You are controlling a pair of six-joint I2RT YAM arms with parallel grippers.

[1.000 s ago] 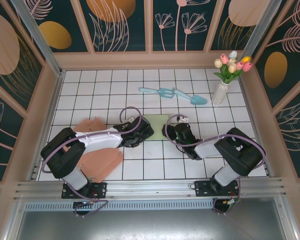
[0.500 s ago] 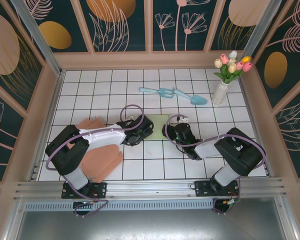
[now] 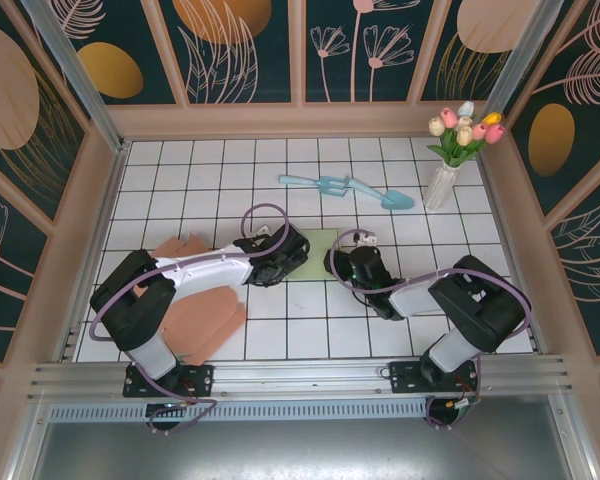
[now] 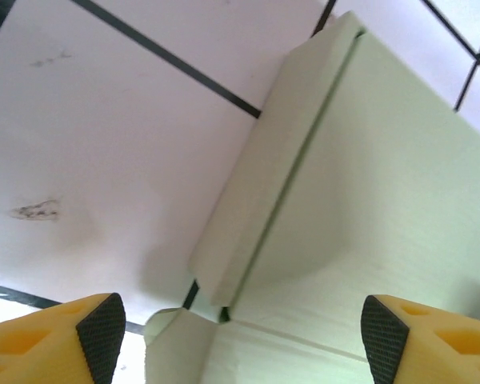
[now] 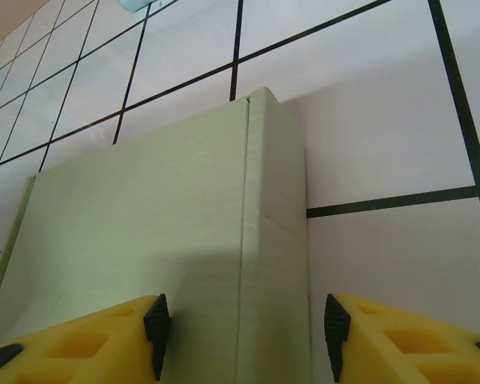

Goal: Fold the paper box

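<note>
Pale-green flat paper box [image 3: 318, 246] lay between my claws: left claw [image 4: 242, 330] gaped astride its left flap [image 4: 264, 176], right claw [image 5: 246, 328] stood apart astride the right flap [image 5: 276, 240].

Paper box [image 3: 320, 243]: left arm [image 3: 205, 270] and right arm [image 3: 410, 292] block its sides. Beyond it, open tiles [image 3: 280, 205], then garden tools [image 3: 346, 187].

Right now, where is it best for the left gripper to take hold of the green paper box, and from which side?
Grip the narrow side flap of the green paper box, coming from above with the left gripper astride the crease. The flap seems to lift off the table, so a finger may slip under; the main panel lies flat.
</note>
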